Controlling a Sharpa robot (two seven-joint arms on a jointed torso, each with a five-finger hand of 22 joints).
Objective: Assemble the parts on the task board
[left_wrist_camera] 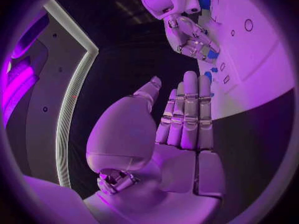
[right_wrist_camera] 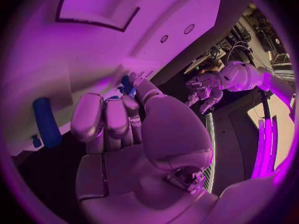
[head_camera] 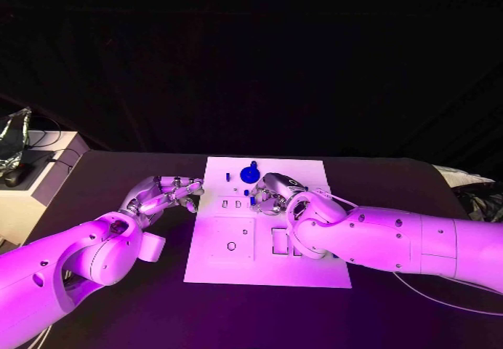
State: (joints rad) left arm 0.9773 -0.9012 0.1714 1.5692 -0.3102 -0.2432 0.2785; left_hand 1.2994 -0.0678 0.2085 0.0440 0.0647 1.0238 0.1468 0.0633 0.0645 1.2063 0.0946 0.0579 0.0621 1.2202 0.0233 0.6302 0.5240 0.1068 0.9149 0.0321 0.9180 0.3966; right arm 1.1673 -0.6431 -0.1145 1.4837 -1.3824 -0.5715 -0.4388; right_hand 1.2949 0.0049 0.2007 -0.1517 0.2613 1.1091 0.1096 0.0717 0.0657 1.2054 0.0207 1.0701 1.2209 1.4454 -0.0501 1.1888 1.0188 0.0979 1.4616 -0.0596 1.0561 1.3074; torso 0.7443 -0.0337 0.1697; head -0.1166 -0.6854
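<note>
— What carries it all?
— A black table [head_camera: 126,305], dark across its whole top.
— And what lies on it?
— A white board [head_camera: 304,273], flat in the middle, its long side running away from the robot.
— Anything beside the table?
— A pale cabinet [head_camera: 47,182] stands just off its far left corner.

head: overhead, looks down | wrists: close behind hands | shared: task board [head_camera: 267,247]
</note>
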